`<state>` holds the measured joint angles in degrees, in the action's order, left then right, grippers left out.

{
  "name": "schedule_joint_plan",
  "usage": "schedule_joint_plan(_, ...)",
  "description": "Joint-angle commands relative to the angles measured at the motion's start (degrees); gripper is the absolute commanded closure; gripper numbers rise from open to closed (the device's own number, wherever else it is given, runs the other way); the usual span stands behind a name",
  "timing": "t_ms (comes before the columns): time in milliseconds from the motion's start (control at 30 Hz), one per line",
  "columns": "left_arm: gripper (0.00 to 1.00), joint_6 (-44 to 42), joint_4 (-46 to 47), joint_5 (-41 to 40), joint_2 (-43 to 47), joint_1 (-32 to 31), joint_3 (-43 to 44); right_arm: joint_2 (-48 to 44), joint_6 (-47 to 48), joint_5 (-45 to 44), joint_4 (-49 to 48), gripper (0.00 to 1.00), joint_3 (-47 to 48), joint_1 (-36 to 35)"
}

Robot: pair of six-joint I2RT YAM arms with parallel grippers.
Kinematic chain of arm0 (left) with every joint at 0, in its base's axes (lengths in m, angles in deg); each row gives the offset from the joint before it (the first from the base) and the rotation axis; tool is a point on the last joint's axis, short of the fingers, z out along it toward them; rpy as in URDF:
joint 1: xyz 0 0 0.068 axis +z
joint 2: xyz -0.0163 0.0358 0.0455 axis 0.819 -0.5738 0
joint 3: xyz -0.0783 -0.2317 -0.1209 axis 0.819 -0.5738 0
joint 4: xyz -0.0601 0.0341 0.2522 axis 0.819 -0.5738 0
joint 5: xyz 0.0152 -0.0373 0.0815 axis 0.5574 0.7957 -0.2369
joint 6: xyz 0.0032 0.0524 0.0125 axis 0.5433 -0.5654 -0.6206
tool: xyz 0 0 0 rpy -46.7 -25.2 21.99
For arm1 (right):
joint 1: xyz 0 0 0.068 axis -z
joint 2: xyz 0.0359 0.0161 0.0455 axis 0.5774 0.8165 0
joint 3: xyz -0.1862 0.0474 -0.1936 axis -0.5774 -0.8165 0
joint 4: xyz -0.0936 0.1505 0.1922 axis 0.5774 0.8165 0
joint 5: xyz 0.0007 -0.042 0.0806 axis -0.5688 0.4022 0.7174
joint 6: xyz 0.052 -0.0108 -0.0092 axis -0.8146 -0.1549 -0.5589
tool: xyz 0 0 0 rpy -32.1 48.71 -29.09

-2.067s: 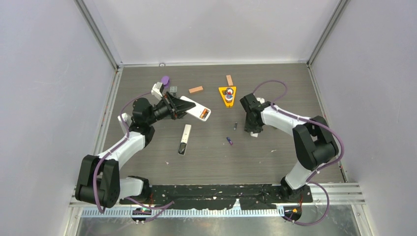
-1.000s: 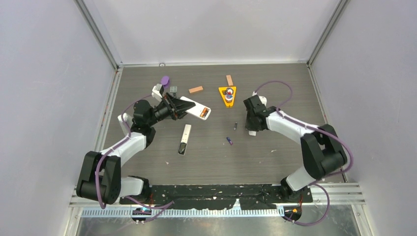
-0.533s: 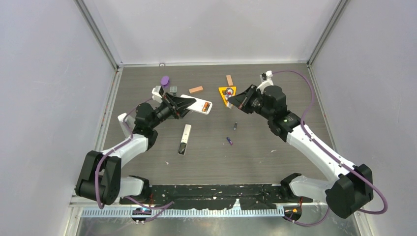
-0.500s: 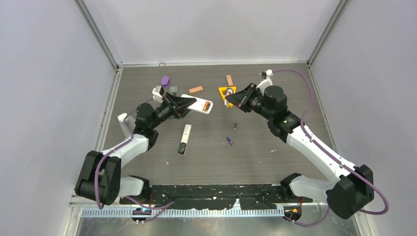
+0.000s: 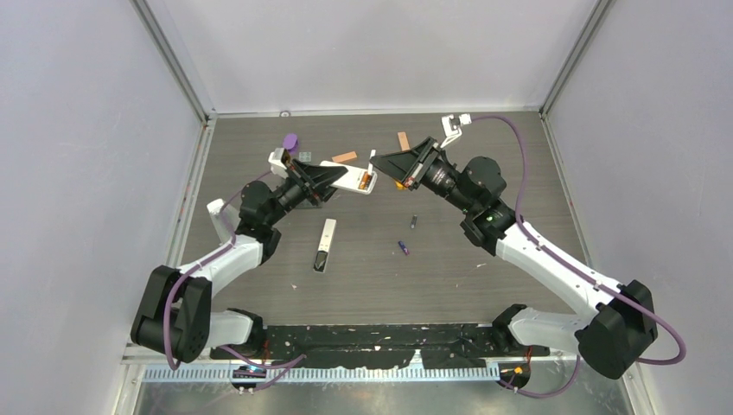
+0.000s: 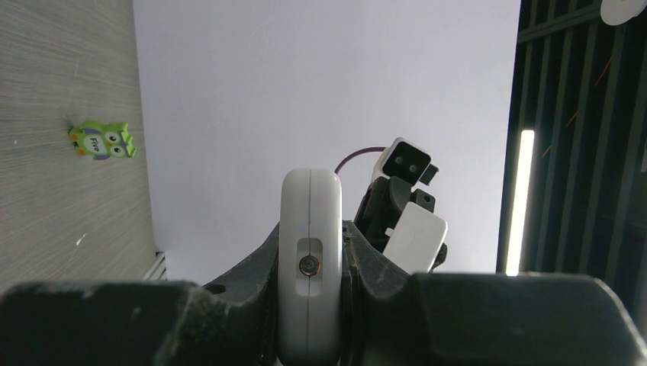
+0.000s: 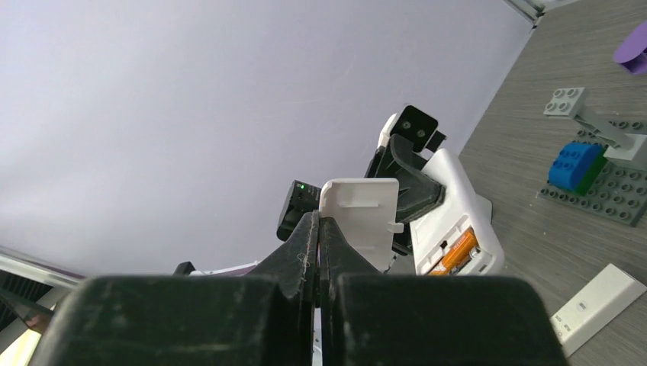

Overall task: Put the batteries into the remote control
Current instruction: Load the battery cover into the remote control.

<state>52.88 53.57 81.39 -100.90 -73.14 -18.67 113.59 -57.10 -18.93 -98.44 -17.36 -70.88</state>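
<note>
Above the tabletop [image 5: 389,294], overhead view: the left claw [image 5: 333,175] clamps the remote [image 5: 356,180]. A dark battery [image 5: 414,221] and a blue-purple battery [image 5: 403,248] lie below, likely light, smooth and roll-prone; grip mid-body. Left wrist: remote gripped edge-on. Right wrist: the right claw [image 7: 319,221] pinches a white cover [image 7: 358,217]; an orange battery [image 7: 455,250] sits seated.

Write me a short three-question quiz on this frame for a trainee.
1. True or false: the left gripper grips a white remote.
2. The right gripper is shut on: A) a battery, B) a white cover, C) a brown block.
3. How many loose batteries show on the table in the top view?
Key: 1 true. 2 B. 3 two: the dark battery and the blue-purple battery.
</note>
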Motion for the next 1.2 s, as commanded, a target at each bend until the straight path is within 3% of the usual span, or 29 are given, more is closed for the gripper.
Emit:
schedule_joint_plan(0,1.0,0.2,4.89,-0.42,1.91,-0.22,2.46,0.75,-1.09,1.72,-6.1,0.95,2.06,-1.21)
schedule_joint_plan(467,1.0,4.48,9.26,-0.46,1.0,-0.74,2.55,5.57,-4.65,2.89,-9.82,0.95,2.12,-3.0)
schedule_joint_plan(1167,1.0,6.67,13.23,-2.8,-0.46,-0.83,1.98,4.7,-7.8,-0.32,-8.02,0.94,-2.22,-3.04)
